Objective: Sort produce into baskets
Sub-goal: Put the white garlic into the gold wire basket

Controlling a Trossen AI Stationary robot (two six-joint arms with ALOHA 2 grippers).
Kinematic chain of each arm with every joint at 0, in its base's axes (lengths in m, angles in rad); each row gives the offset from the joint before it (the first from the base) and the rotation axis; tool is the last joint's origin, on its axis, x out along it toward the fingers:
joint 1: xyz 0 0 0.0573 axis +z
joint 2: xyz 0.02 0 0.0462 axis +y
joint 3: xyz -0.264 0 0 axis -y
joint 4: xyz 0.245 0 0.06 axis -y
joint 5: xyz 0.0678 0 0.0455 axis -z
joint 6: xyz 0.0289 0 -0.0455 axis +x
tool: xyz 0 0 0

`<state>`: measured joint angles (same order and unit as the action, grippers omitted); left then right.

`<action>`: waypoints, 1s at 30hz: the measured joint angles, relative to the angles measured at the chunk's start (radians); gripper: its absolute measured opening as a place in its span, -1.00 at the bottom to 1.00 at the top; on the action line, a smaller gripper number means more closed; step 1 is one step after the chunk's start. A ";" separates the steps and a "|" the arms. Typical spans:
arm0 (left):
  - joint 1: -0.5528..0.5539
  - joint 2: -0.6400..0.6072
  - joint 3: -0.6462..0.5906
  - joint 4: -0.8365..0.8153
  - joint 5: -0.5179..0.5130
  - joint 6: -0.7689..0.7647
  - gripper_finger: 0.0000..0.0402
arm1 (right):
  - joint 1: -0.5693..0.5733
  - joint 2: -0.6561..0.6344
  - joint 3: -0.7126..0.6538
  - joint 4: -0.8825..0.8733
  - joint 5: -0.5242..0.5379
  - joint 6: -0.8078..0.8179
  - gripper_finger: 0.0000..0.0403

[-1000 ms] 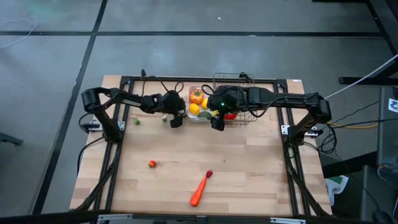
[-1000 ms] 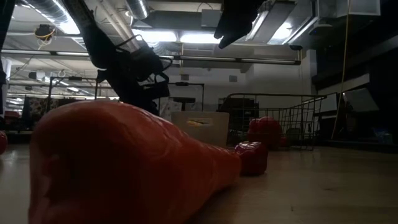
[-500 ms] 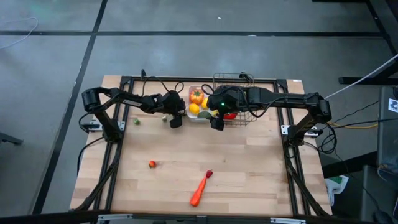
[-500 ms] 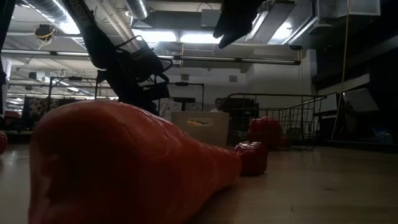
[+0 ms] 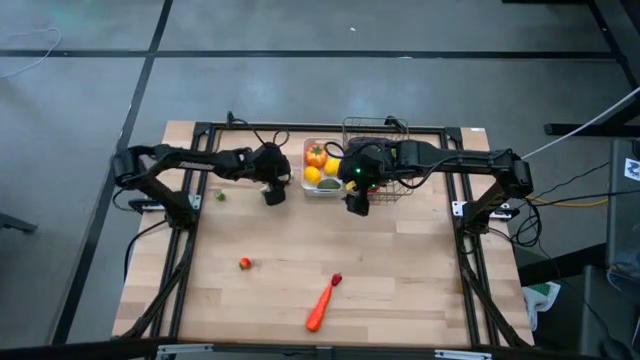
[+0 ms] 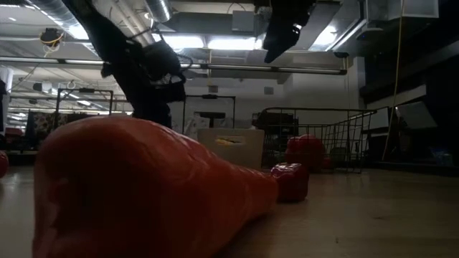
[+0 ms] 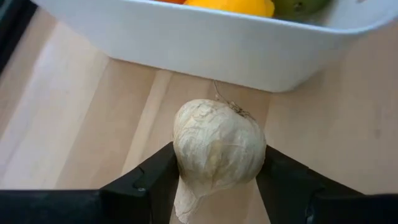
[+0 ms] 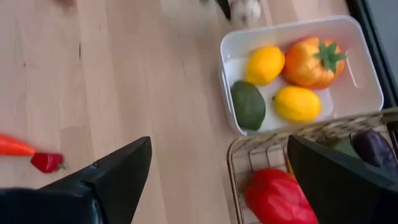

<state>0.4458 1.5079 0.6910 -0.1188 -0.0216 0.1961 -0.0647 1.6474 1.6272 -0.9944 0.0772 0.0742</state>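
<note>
A whitish papery garlic bulb (image 7: 217, 146) sits between the fingers of my left gripper (image 5: 272, 192), just left of the white tray (image 5: 306, 186). The tray holds two lemons (image 8: 297, 103), an orange tomato (image 8: 311, 62) and a green fruit (image 8: 249, 104). The wire basket (image 5: 392, 178) beside it holds a red pepper (image 8: 277, 196) and a purple eggplant (image 8: 373, 148). My right gripper (image 8: 217, 180) hangs open above the table by the near edges of tray and basket. A carrot (image 5: 319, 308), a small red chilli (image 5: 336, 279), a small orange piece (image 5: 244, 263) and a green piece (image 5: 220, 196) lie on the table. My left gripper pinches the garlic bulb by its two opposite sides (image 7: 181, 158) between its two fingers (image 7: 152, 180). It comes slanting down from the table's left toward the tray. The bulb sits with its stem tip (image 7: 239, 112) toward the tray and appears lifted a little off the wood.
The tray's near wall (image 7: 205, 50) stands right ahead of the held bulb. Bare wood stretches between the arms and the carrot at the near edge. In the low view the carrot (image 6: 143, 193) fills the foreground, with the chilli (image 6: 290, 180) behind it.
My left gripper has shut on the garlic bulb and risen with it, drawing slightly toward the table's left. My right gripper has tipped a little while staying over the same place.
</note>
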 joint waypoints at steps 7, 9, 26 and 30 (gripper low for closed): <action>-0.001 -0.193 0.000 -0.067 0.001 -0.052 -0.06 | 0.000 0.000 0.000 -0.019 0.000 0.005 0.85; -0.002 -0.242 0.000 -0.031 0.002 -0.099 -0.06 | 0.000 0.000 0.000 -0.015 0.000 0.007 0.85; -0.159 -0.115 0.000 0.775 0.012 -0.391 -0.06 | 0.000 0.000 0.216 -0.064 0.000 0.007 0.85; -0.202 0.003 0.004 0.981 0.012 -0.407 -0.06 | 0.000 -0.001 0.267 -0.075 0.000 0.007 0.85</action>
<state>0.2441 1.5112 0.6952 0.8623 -0.0097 -0.2108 -0.0647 1.6463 1.8941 -1.0692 0.0776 0.0811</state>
